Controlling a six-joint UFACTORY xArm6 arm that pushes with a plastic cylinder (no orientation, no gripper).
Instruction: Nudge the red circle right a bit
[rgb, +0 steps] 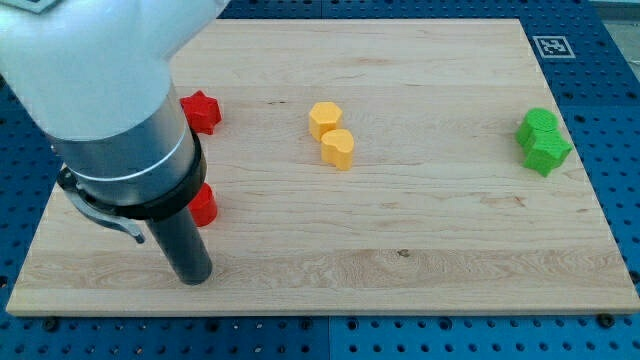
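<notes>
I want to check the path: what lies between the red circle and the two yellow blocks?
Nothing: in the camera view the board is bare between the red circle and the yellow blocks. My tip sits below-left of the circle.

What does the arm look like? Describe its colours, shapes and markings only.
A bulky white rounded shell fills the view's top left, narrowing into a grey metallic cylinder with a black ring and bracket. Below it hangs a straight dark rod ending in my tip. No cables or markings show.
</notes>
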